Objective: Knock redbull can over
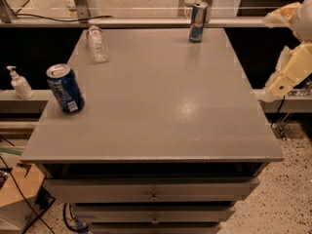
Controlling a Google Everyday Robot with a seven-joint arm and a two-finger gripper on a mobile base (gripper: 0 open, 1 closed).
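Observation:
The redbull can stands upright at the far edge of the grey table, right of centre; it is slim, blue and silver with a silver top. My gripper hangs off the table's right side, cream-coloured, well to the right of the can and nearer the camera. Its two fingers point left and stand apart with nothing between them.
A wider dark-blue can stands near the table's left edge. A clear plastic bottle lies at the back left. A soap dispenser stands on a ledge to the left. A rail runs behind the table; drawers sit below its front.

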